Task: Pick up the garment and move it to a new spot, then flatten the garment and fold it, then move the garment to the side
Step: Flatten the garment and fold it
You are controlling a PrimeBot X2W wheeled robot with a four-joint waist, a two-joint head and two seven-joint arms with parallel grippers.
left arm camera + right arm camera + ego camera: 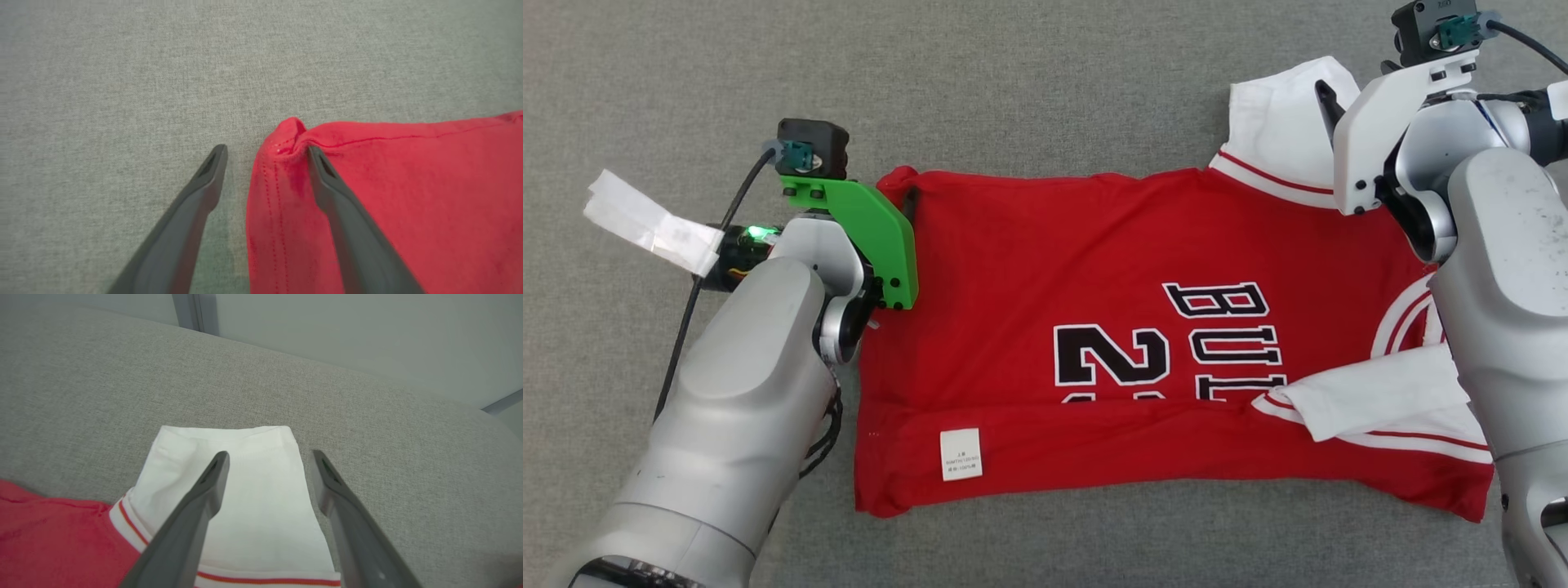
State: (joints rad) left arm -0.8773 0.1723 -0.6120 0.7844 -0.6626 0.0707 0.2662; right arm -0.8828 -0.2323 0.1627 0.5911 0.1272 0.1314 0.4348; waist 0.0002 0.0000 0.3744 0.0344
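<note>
1. Head view: the red garment point(1094, 269) is seen spread across the middle of the grey surface point(1013, 82), its near edge folded over, with a white label point(961, 454) at 7 o'clock.
2. The left gripper point(265, 151) is spread open at the garment's 10 o'clock corner, one finger on the cloth.
3. The right gripper point(269, 455) is spread open over the white sleeve point(265, 498) at 1 o'clock.

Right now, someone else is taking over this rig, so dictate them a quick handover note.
Left hand: open, straddling the jersey's far-left hem corner.
Right hand: open, over the far white sleeve.
Jersey: spread on the grey surface.
Done: laid out; near edge looks folded over.
Left: grip, finish folding, move it aside.
</note>
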